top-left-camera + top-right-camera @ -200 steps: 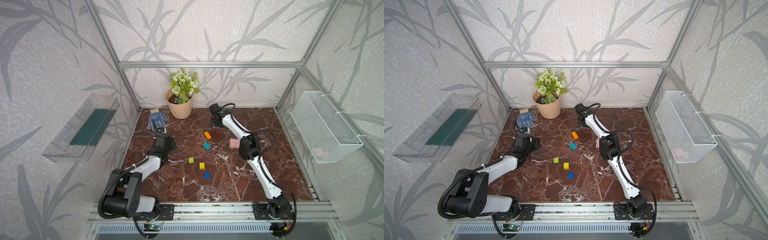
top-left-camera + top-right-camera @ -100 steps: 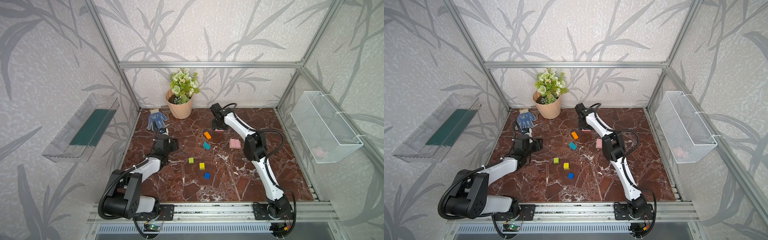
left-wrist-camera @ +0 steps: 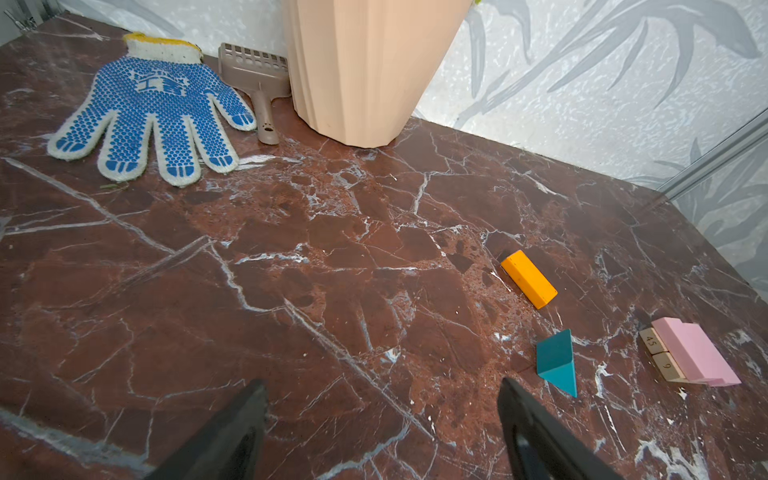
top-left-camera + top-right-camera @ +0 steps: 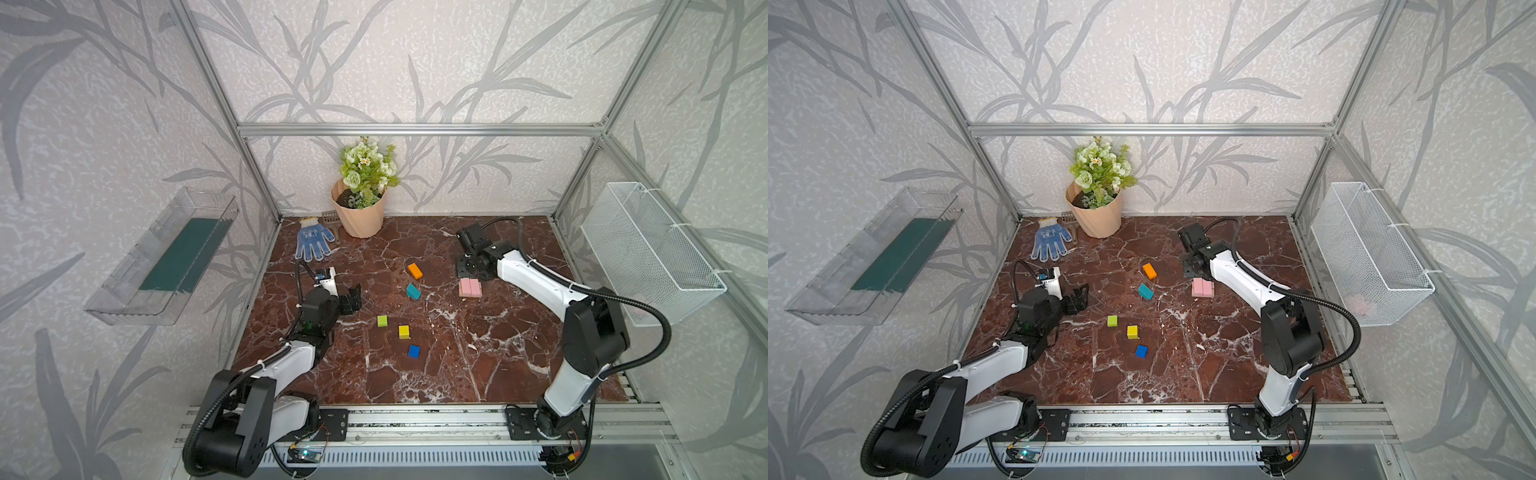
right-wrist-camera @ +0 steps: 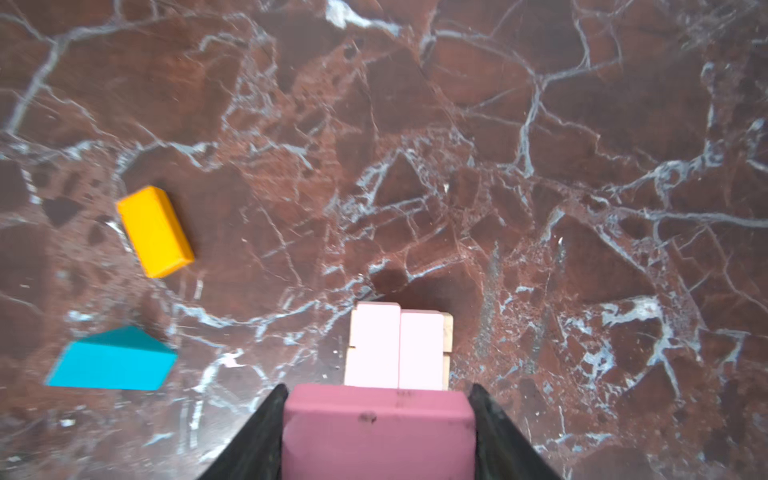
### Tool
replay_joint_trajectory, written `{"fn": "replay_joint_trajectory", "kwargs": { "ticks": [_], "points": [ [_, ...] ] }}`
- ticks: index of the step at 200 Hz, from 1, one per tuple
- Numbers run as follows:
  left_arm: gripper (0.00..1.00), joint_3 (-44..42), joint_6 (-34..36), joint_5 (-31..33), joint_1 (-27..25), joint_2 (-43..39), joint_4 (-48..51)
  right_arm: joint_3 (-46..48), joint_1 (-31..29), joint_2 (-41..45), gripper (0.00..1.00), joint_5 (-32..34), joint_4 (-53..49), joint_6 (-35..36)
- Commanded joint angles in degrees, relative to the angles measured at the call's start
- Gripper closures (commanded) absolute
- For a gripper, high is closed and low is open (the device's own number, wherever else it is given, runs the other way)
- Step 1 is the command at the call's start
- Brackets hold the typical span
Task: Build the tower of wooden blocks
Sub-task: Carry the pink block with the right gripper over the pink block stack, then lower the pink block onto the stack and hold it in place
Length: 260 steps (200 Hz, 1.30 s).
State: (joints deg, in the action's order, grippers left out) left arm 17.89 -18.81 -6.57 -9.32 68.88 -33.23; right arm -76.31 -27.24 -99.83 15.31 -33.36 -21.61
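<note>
In the right wrist view my right gripper [image 5: 379, 388] is shut on a pink block [image 5: 378, 432], just short of the tower [image 5: 395, 345]: two pink bars lying on plain-wood bars. In both top views that gripper [image 4: 471, 266] sits just behind the tower [image 4: 470, 287]. An orange bar [image 4: 414, 271], a teal wedge [image 4: 413, 291], and lime [image 4: 382, 321], yellow [image 4: 404, 331] and blue [image 4: 414, 351] cubes lie loose mid-table. My left gripper [image 4: 351, 297] stands open and empty, left of the lime cube; its fingers [image 3: 232, 432] frame bare marble.
A peach flower pot [image 4: 361, 216], a blue dotted glove [image 4: 312, 243] and a small scoop [image 4: 330, 220] sit at the back left. A white wire basket [image 4: 648, 249] hangs on the right wall, a clear tray [image 4: 166, 257] on the left wall.
My right gripper has carried the pink block from the back of the table forward to just behind the tower. The left gripper has opened wider and shifted slightly toward the front.
</note>
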Motion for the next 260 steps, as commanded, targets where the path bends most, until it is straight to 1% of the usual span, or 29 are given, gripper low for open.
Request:
{"fn": "replay_joint_trajectory", "kwargs": {
  "ticks": [1,27,61,80,85,98,122,193,260],
  "points": [
    [0.13,1.74,0.61,-0.56,-0.18,0.47,-0.96,5.99,0.32,4.55,0.68,2.0,9.28,1.64],
    [0.13,0.96,0.48,-0.27,-0.22,-0.37,-1.31,9.87,0.8,5.81,0.67,2.73,13.86,2.16],
    [0.13,0.86,0.35,-0.08,-0.18,-0.51,-1.48,9.88,1.4,3.91,0.67,2.55,15.41,2.88],
    [0.13,1.01,0.35,-0.11,-0.17,-0.24,-1.31,8.7,1.48,2.36,0.69,1.55,15.4,3.06],
    [0.13,1.09,0.35,-0.09,-0.17,-0.24,-1.23,8.3,1.53,0.47,0.7,1.5,15.3,3.14],
    [0.13,1.17,0.35,-0.09,-0.19,-0.24,-1.27,7.32,1.66,-1.25,0.71,1.28,14.96,3.15],
    [0.13,1.1,0.35,-0.08,-0.17,-0.18,-1.23,6.34,1.92,-3.26,0.72,-0.07,15.11,3.28],
    [0.13,1.42,0.35,-0.19,-0.17,0.16,-1.0,6.85,3.72,-4.2,0.72,-1.26,15.3,1.44],
    [0.13,1.4,0.35,-0.29,-0.17,0.11,-0.96,5.88,4.2,-5.92,0.71,-2.65,14.19,0.79]
  ]
}}
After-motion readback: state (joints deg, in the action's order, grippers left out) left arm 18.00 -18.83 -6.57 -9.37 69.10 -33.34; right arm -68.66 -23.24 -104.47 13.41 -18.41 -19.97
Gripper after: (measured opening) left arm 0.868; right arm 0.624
